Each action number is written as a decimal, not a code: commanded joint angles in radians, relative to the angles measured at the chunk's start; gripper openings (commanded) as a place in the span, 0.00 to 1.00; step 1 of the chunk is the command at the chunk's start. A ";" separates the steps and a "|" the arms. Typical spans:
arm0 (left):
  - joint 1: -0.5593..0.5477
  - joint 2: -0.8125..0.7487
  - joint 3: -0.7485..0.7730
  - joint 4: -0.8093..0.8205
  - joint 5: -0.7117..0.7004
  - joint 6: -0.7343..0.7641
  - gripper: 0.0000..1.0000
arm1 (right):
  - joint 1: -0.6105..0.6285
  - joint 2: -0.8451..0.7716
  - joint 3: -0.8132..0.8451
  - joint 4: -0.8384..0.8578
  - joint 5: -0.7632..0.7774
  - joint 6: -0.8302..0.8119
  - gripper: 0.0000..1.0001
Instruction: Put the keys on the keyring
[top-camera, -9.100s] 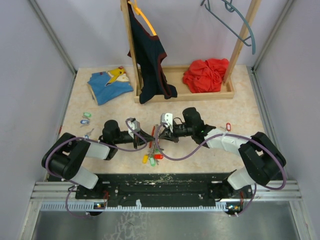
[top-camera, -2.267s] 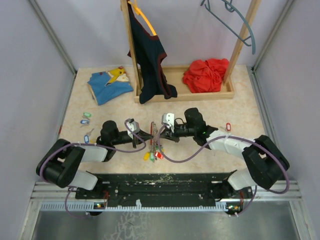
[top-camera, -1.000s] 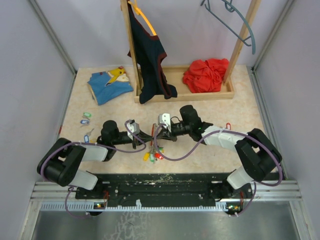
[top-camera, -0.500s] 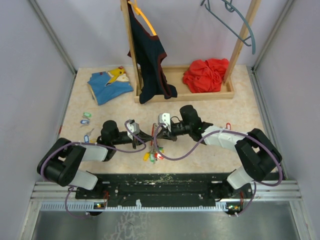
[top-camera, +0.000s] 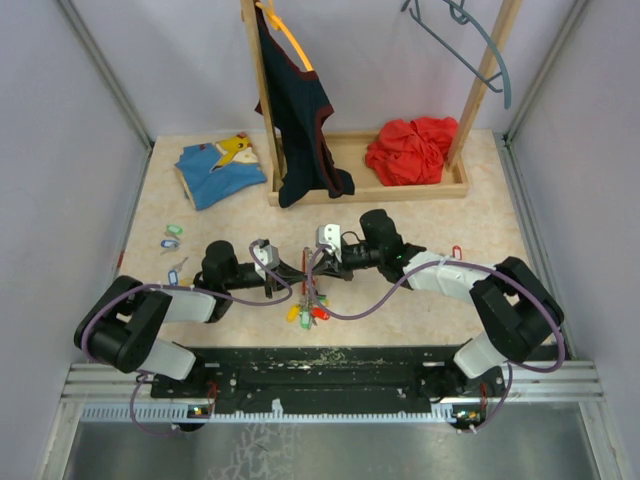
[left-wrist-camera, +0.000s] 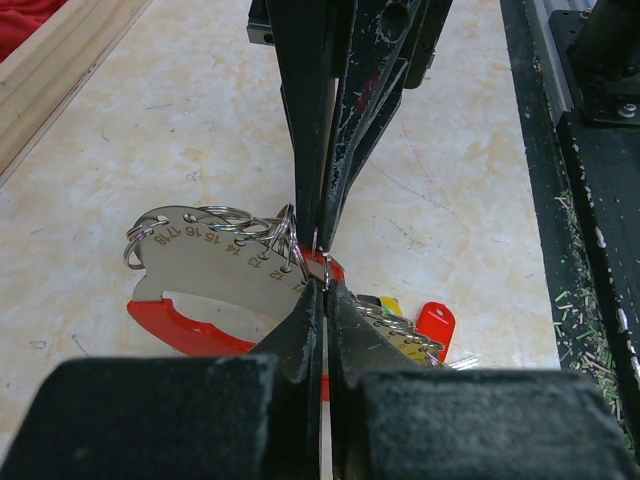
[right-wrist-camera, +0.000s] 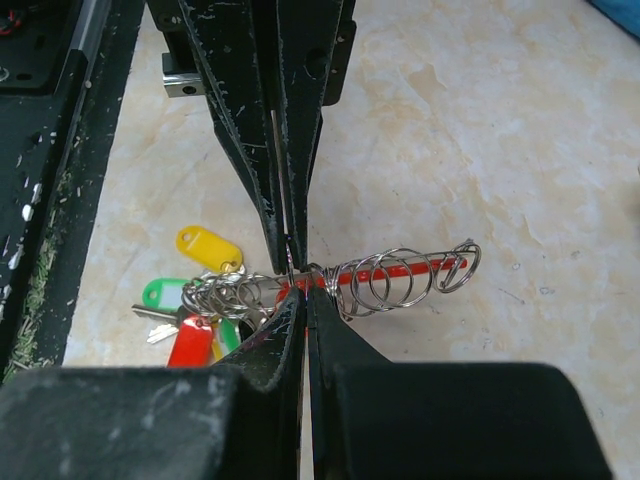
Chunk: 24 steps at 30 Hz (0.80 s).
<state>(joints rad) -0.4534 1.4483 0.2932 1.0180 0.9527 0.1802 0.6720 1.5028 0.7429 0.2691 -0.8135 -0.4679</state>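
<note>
The keyring (left-wrist-camera: 215, 262), a flat numbered metal plate with a red handle and a row of small wire rings, hangs between both grippers at the table's middle (top-camera: 310, 276). Edge on, its rings (right-wrist-camera: 400, 280) stick out to the right. My left gripper (left-wrist-camera: 323, 287) is shut on the plate's edge at one ring. Opposite it, tip to tip, my right gripper (right-wrist-camera: 301, 296) is shut on the same spot. Keys with yellow (right-wrist-camera: 208, 248), green (right-wrist-camera: 165, 293) and red (right-wrist-camera: 190, 340) tags dangle from it (top-camera: 308, 312). Loose tagged keys lie left (top-camera: 172, 236) and right (top-camera: 457, 250).
A wooden rack base (top-camera: 345, 190) with a red cloth (top-camera: 410, 148) stands at the back, a dark garment (top-camera: 298, 110) hanging from its post. A blue and yellow garment (top-camera: 215, 165) lies back left. The black rail (top-camera: 330, 365) runs along the near edge.
Over the last second almost nothing moves; both grippers keep their pinch on the keyring. Earlier, the right gripper edged slightly left.
</note>
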 joint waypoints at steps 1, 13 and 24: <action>0.002 -0.002 0.007 0.048 0.018 -0.001 0.00 | 0.002 -0.035 0.037 0.013 -0.061 -0.017 0.00; 0.002 -0.006 0.004 0.045 0.015 0.002 0.00 | -0.006 -0.035 0.041 -0.003 -0.074 -0.019 0.00; 0.002 -0.008 0.004 0.044 0.016 0.005 0.00 | -0.019 -0.039 0.026 0.036 -0.061 0.015 0.00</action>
<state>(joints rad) -0.4534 1.4483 0.2932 1.0180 0.9520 0.1806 0.6632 1.5002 0.7429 0.2489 -0.8398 -0.4622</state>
